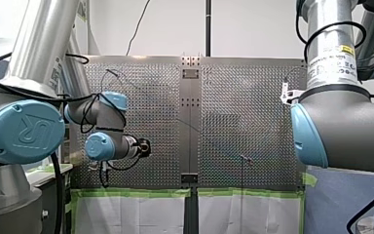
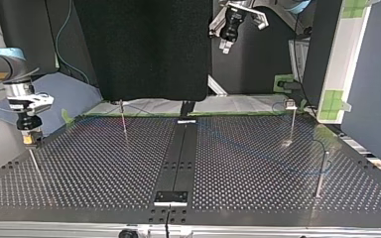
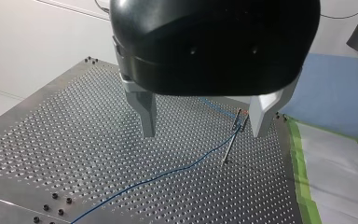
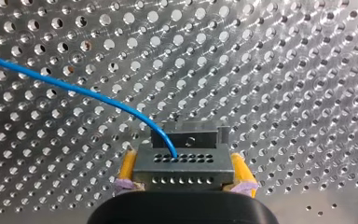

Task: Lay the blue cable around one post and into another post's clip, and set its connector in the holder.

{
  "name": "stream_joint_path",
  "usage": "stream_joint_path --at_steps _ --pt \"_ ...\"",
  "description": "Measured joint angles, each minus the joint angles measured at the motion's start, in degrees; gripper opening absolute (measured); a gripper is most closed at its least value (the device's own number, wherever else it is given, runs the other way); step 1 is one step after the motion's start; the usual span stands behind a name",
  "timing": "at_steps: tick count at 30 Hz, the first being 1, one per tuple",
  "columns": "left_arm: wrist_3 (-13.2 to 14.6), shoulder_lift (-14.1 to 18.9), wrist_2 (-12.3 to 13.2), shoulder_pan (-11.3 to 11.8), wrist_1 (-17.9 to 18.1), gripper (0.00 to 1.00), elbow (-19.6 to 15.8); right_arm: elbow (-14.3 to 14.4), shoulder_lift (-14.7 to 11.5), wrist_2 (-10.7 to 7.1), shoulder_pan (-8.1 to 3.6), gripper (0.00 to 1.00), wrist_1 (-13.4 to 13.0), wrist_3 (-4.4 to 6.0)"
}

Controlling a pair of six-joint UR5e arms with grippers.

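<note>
Connector is a small metal block with rows of holes, clenched between the yellow pads of my right gripper, with perforated table right under it. Blue cable enters the connector's top face, arcs away from it and runs off across the plate. In the top view my right gripper sits low at the table's left edge, its tip close to the surface. In the left wrist view the cable lies slack on the plate and runs up to a thin tilted-looking post with a clip at its top, and a second stretch of blue shows beyond it. Can't tell whether the cable is seated in that clip or just passing the post. My left gripper is black with metal fingers, spread wide and holding nothing, well above the table; the post stands below and ahead of it, near one finger. The top view shows four thin posts standing well apart on the plate, plus a small block at the near end of the dark centre rail, with nothing on it that I can make out.
</note>
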Motion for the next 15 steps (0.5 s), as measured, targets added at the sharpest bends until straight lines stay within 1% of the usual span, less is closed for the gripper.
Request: stream_joint_path --at_steps 5,10,15 --pt "0.0 0.0 0.0 0.0 0.0 1.0 0.0 -0.5 0.0 0.12 0.0 0.0 0.9 0.65" --pt "0.0 0.0 0.0 0.0 0.0 1.0 0.0 -0.7 0.1 0.2 0.0 0.0 1.0 1.32" --pt "0.0 0.0 0.0 0.0 0.0 1.0 0.1 -1.0 0.2 0.23 0.0 0.0 1.0 1.54"
